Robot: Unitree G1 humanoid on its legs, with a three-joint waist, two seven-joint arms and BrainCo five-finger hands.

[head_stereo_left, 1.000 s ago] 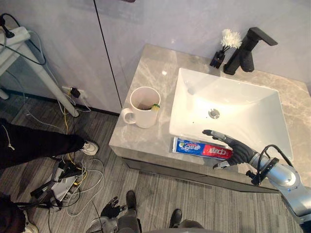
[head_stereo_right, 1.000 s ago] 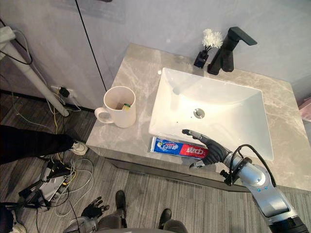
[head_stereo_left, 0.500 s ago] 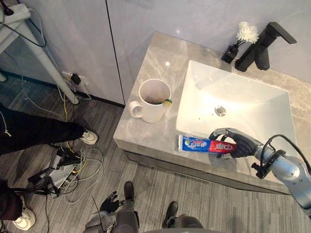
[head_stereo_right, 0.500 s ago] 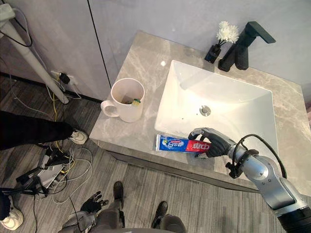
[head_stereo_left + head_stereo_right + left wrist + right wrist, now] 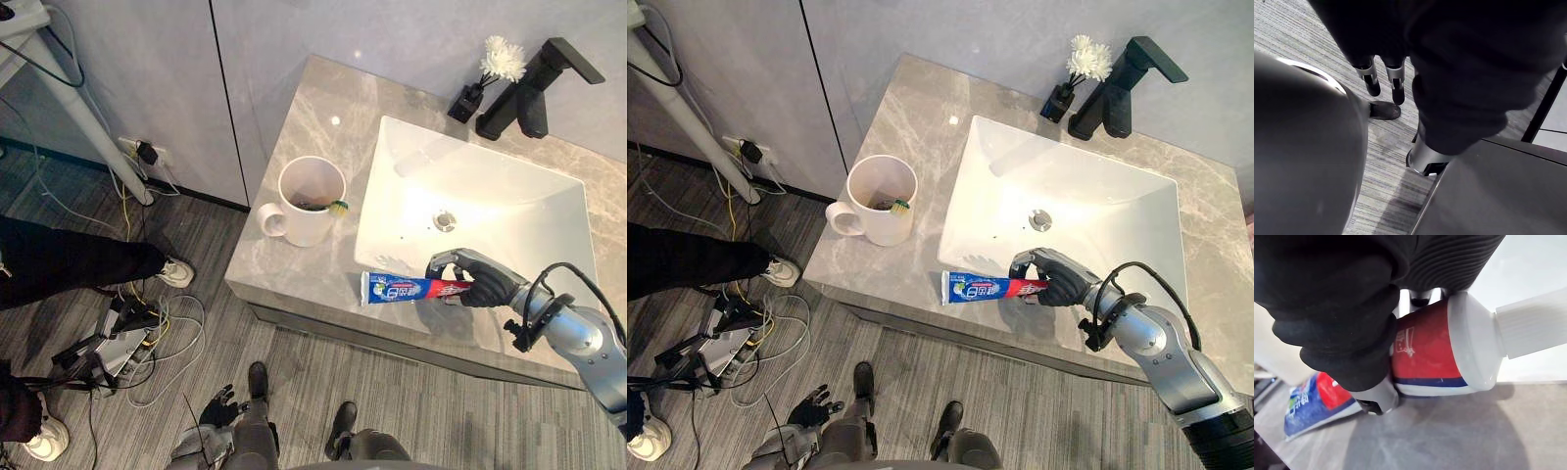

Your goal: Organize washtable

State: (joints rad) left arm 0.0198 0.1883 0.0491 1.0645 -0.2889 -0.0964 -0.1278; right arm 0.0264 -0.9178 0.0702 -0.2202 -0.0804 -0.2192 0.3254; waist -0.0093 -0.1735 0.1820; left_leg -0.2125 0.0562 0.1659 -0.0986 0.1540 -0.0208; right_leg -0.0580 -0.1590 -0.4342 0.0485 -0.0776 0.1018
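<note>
Toothpaste gripped, not yet put away.
Your right hand (image 5: 480, 286) has its fingers curled round the cap end of the toothpaste tube (image 5: 397, 289), which lies along the front edge of the desk (image 5: 313, 127), just in front of the sink (image 5: 509, 211). The mug (image 5: 309, 201) near the desk's left edge already holds a toothbrush (image 5: 336, 207), so I judge the tube goes there next: lift, carry, drop in. Your left hand (image 5: 217, 409) hangs low by the floor, fingers relaxed, holding nothing. The task looks roughly midway.
</note>
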